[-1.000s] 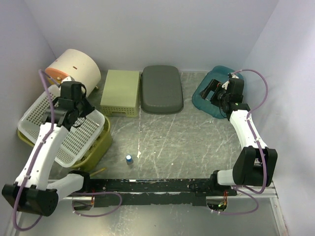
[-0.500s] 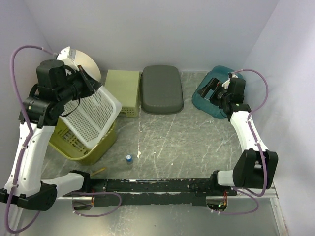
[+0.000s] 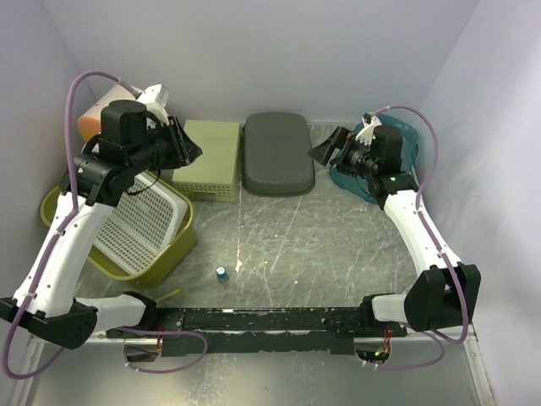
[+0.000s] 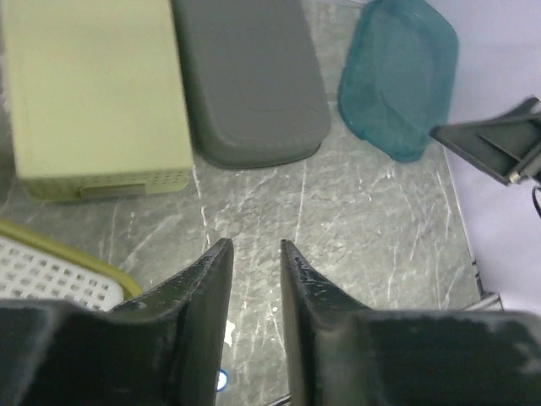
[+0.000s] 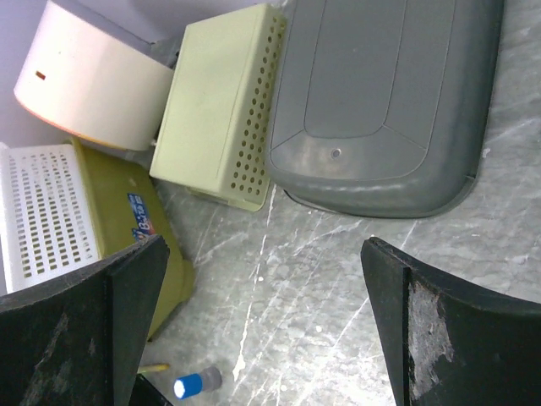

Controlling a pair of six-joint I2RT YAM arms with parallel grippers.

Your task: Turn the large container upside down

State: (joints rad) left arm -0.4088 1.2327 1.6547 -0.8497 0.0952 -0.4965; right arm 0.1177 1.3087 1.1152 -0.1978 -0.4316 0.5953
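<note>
Olive-green large plastic container point(image 3: 173, 254) sits upright at the left edge of the desk point(image 3: 296, 245), white perforated basket point(image 3: 139, 222) nested inside, ungrasped. Left gripper point(image 4: 254, 245) is nearly closed, right gripper point(image 5: 264, 245) spread wide, both empty.

A white slatted basket point(image 3: 135, 230) lay inside an olive-yellow tub point(image 3: 173, 254) at the left of the frame. The left gripper point(image 3: 186, 151) hovered above them, over a pale green box point(image 3: 207, 161). At upper centre lay a grey container point(image 3: 277, 154). The right gripper point(image 3: 325, 152) hung between it and a teal tub point(image 3: 407, 145). A blue-capped bottle point(image 3: 221, 273) stood lower centre.
</note>
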